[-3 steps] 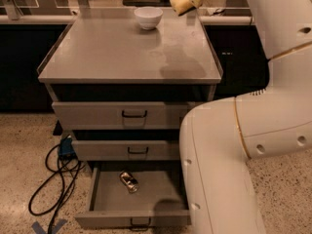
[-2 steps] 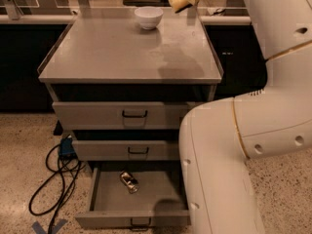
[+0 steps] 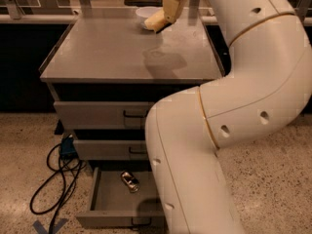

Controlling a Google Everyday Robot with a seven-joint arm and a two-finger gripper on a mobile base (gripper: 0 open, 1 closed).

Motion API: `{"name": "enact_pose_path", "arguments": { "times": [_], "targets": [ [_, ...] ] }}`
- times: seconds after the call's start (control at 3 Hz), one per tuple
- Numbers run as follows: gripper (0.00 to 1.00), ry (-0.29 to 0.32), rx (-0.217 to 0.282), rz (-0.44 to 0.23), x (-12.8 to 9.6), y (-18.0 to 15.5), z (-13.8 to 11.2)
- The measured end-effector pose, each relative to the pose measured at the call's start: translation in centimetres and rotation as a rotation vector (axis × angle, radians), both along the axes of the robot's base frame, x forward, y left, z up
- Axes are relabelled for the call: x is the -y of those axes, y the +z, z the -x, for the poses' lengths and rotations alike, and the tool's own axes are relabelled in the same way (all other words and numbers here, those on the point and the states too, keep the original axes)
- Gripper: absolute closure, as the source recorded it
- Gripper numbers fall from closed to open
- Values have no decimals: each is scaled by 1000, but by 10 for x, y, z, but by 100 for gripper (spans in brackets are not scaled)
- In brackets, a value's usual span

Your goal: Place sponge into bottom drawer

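The pale-yellow sponge (image 3: 154, 23) hangs in my gripper (image 3: 167, 14) above the back of the grey cabinet top (image 3: 112, 52), just in front of the white bowl (image 3: 146, 12). The yellowish fingers (image 3: 171, 5) are shut on the sponge's upper end. The bottom drawer (image 3: 117, 218) is pulled open near the floor, and a small metal can (image 3: 129, 181) lies inside it. My white arm (image 3: 219, 121) hides the drawer's right part.
The two upper drawers (image 3: 97, 115) are shut. Black cables (image 3: 51, 184) and a blue plug (image 3: 67, 147) lie on the speckled floor left of the cabinet. A railing and glass panels stand behind the cabinet.
The gripper has carried the sponge left and down, from right of the bowl to in front of it. The view has not shifted with the arm.
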State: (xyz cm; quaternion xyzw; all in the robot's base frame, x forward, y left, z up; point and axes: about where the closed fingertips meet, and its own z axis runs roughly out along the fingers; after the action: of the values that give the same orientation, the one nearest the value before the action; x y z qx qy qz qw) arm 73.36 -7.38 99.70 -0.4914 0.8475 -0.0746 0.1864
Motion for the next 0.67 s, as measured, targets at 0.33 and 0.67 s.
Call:
{"name": "enact_pose_path", "arguments": {
  "times": [0.33,0.67],
  "targets": [
    [100,115,-106,38,-25,-40,-3],
    [100,229,-133,8,-44,-40,8]
  ]
}}
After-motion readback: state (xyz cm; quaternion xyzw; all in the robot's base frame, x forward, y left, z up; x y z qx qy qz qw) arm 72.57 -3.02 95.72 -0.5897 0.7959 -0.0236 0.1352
